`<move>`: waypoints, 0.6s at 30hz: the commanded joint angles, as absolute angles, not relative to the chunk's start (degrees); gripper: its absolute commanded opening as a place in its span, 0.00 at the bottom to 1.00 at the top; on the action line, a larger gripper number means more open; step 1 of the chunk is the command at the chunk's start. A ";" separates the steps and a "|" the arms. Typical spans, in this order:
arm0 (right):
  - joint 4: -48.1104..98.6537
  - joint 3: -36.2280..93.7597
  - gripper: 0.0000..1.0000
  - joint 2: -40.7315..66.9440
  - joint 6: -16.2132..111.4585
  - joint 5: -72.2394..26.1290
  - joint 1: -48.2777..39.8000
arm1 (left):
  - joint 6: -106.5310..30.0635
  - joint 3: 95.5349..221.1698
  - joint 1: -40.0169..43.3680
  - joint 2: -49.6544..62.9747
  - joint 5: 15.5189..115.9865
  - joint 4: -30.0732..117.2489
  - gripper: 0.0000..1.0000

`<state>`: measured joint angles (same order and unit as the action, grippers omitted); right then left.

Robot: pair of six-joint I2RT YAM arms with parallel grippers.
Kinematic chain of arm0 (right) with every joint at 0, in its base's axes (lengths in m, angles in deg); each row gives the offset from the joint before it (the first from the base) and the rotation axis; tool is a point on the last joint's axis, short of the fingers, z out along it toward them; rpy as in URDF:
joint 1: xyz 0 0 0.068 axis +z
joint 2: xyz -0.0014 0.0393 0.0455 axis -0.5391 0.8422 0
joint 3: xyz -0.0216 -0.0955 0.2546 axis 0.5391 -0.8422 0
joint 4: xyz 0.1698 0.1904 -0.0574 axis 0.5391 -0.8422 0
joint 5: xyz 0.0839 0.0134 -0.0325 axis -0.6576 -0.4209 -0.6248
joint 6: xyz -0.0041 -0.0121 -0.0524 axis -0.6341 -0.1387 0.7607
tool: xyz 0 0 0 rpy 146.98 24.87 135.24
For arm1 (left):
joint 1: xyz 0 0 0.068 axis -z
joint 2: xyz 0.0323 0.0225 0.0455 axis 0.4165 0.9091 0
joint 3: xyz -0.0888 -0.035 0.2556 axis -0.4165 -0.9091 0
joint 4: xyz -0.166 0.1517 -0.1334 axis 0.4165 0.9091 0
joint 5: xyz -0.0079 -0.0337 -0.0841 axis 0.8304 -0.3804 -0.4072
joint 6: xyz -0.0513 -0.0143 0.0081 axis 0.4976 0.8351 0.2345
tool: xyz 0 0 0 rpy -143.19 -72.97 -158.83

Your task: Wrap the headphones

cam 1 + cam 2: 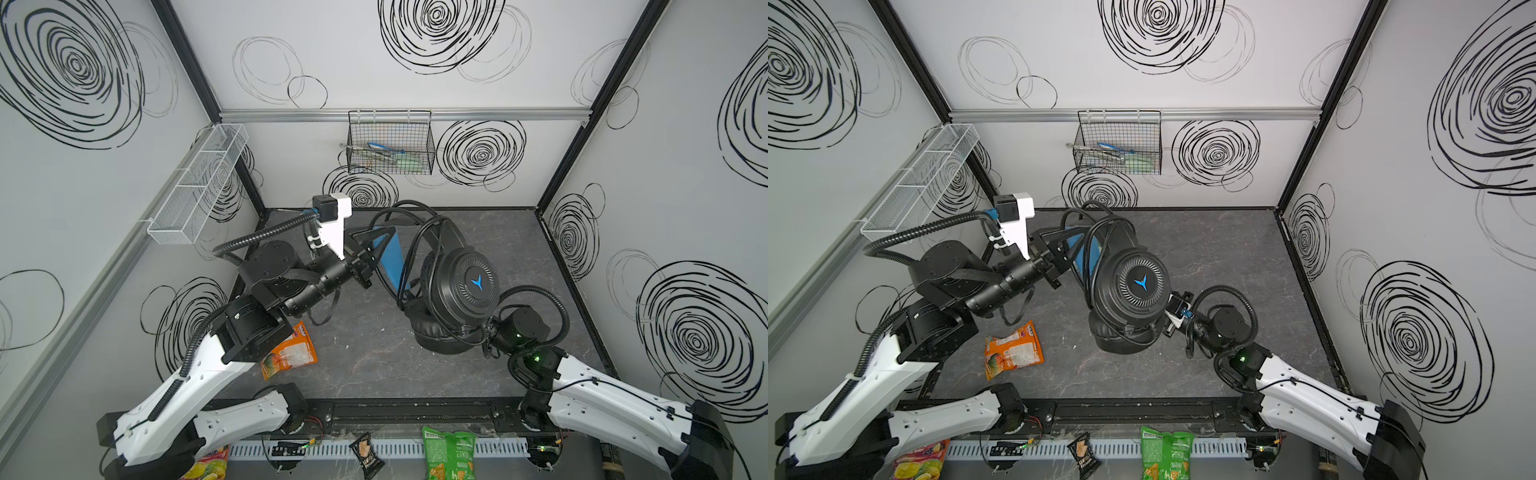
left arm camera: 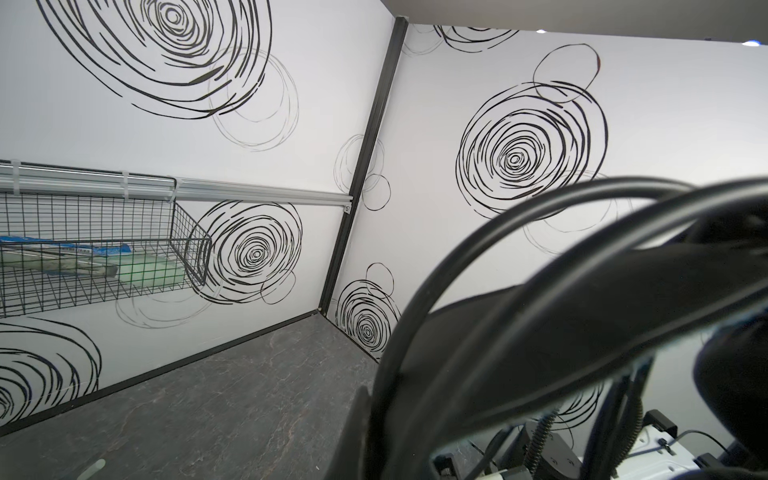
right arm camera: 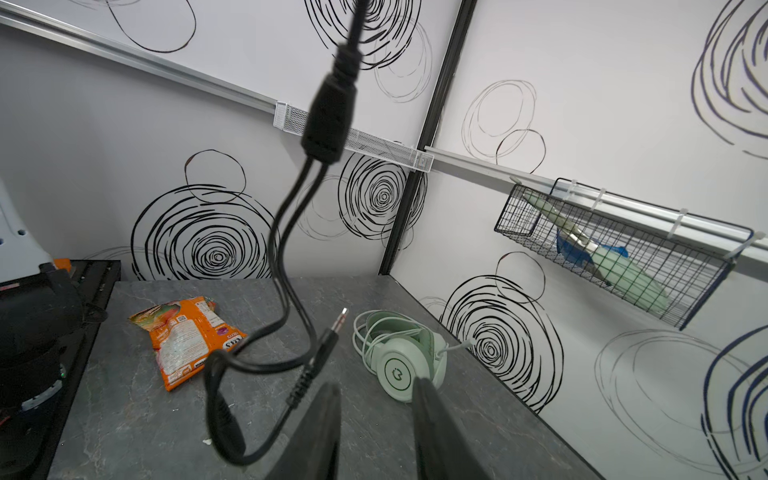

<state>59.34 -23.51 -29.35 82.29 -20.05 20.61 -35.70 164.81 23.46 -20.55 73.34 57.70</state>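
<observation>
Clamps left gripper [image 1: 371, 252] tight on blue-lined headband [image 1: 391, 254] of black headphones [image 1: 463, 282], arm stretched in from 7 o'clock; reaches right gripper [image 3: 376, 384] from 5 o'clock, parted, empty, beside dangling cable [image 3: 329, 116].

Overhead pair, wrist close-ups on headphones [image 2: 602, 299]

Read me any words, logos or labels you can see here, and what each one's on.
Blue Y-shaped emblem, no letters: earcup of the black headphones.
Round emblem, no letters: earcup of the mint-green headphones.
Orange snack bag: print too blurred to read.
Green chip bag, small dark packet: print too small to read.
</observation>
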 commanded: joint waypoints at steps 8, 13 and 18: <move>58.27 -21.95 0.41 -30.82 75.43 -13.36 20.45 | -33.22 164.64 22.72 -21.66 73.55 49.95 0.00; 51.05 -23.30 0.43 -36.46 73.39 -6.29 20.46 | -33.35 164.40 22.43 -22.01 73.94 50.28 0.00; 49.05 -27.57 0.52 -43.39 72.14 -1.44 20.40 | -32.89 164.66 22.31 -22.05 73.65 50.27 0.00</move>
<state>51.69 -25.61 -40.89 74.03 -6.00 20.61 -35.64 163.82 22.61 -20.55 73.32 57.13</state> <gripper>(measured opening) 0.504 0.101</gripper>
